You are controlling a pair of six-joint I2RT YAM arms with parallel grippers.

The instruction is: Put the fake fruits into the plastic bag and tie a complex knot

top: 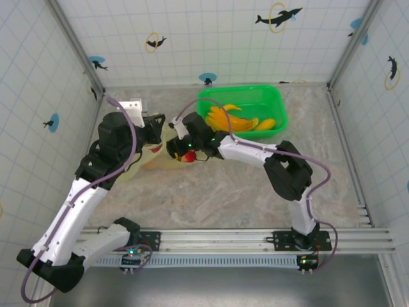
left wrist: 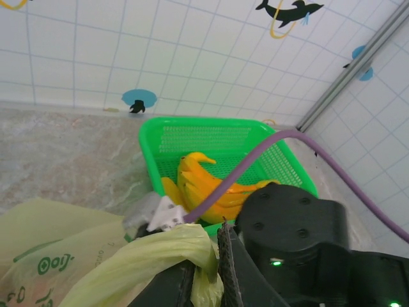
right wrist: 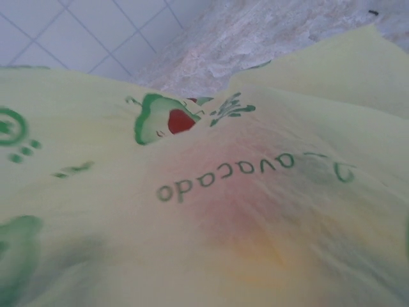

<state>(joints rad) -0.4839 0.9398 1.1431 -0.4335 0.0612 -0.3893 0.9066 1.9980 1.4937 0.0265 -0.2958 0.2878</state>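
The pale yellow-green plastic bag (top: 148, 158) lies at the left centre of the table. My left gripper (top: 158, 130) is shut on a bunched fold of the plastic bag (left wrist: 160, 252) and holds it up. My right gripper (top: 177, 150) sits at the bag's mouth, with a red fake fruit (top: 190, 157) right beside it. Its jaws are open. In the right wrist view the bag's film (right wrist: 96, 211), printed with avocados, lies close before the camera, and a red and yellow blur (right wrist: 255, 211) shows through it. Yellow-orange bananas (top: 231, 119) (left wrist: 201, 185) lie in the green basket.
The rigid green basket (top: 271, 96) (left wrist: 153, 144) stands at the back, right of centre, close behind my right arm (top: 255, 152). Tiled walls close off the back and both sides. The marble tabletop (top: 211, 198) lies bare in front of the bag.
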